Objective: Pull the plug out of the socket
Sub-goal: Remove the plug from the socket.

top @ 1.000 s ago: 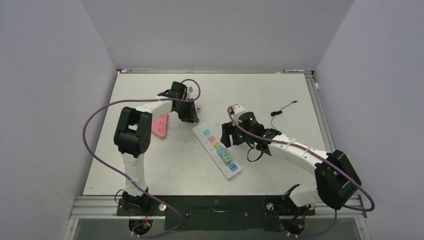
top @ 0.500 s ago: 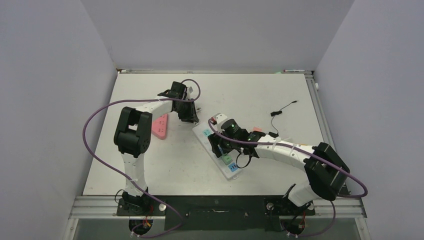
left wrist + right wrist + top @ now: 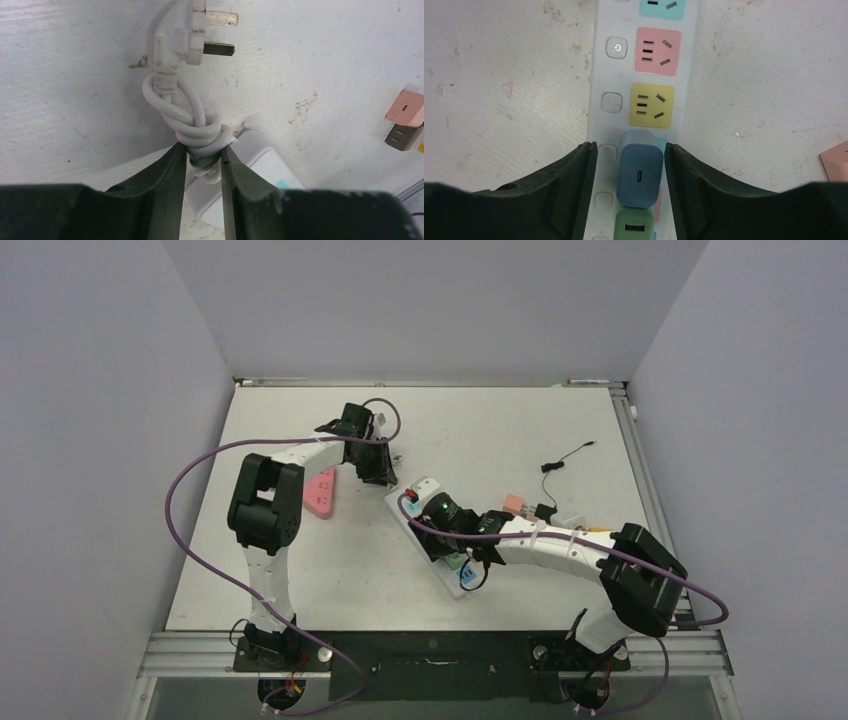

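Left side, top view: the left gripper [image 3: 377, 470] is hanging low at the far-left end of the power strip [image 3: 411, 506]. A pink triangular block [image 3: 320, 492] is lying near it, to its left, on the table [image 3: 330, 570].
Left wrist view only: narrow jaws are pinching a knotted white cord [image 3: 202, 136]. Its three-pin plug [image 3: 186, 31] is lying free beyond the fingertips.
Strip axis: it is running far-left to near-right across mid-table. From above the right arm is covering most of it.
Right wrist view only: the right gripper [image 3: 630, 148] is straddling the blue plug [image 3: 640, 171] with jaws wide. A gap is showing on the plug's left. The right finger [image 3: 694, 185] is sitting just beside it, contact unclear.
Plug pose: it is standing upright in the strip, port face looking up, long side lying along the strip.
Neighbours: a green plug [image 3: 634, 227] is sitting just beside it toward the near-right end. The yellow socket [image 3: 651, 106] is lying uncovered on the other side.
Room: the strip is lying well apart from every table edge, with bare table flanking it.
Right side: a pink adapter [image 3: 513, 503] and a black adapter [image 3: 545, 510] are lying loose beside the right forearm.
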